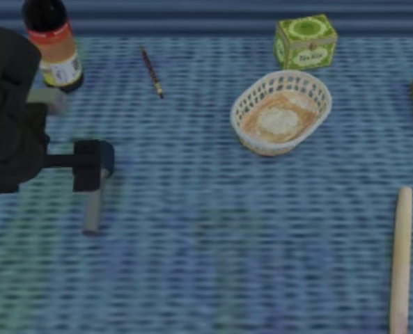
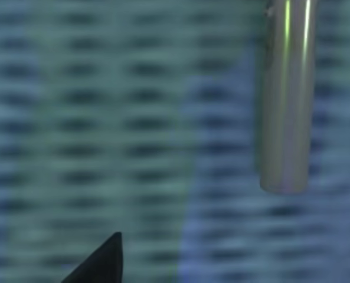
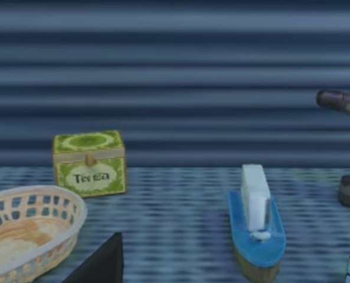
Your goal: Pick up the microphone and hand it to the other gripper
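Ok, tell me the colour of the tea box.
Green with cream trim, clearest in the right wrist view.

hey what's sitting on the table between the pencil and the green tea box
Nothing, going by the top view: the woven cloth between the pencil and the green tea box is bare. The white basket lies nearer the camera, below that line.

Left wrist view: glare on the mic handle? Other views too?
Left wrist view: bright glare streaks run along the microphone handle. Top view: the handle looks matte, with the left end effector hiding its head. Right wrist view: microphone not in frame.
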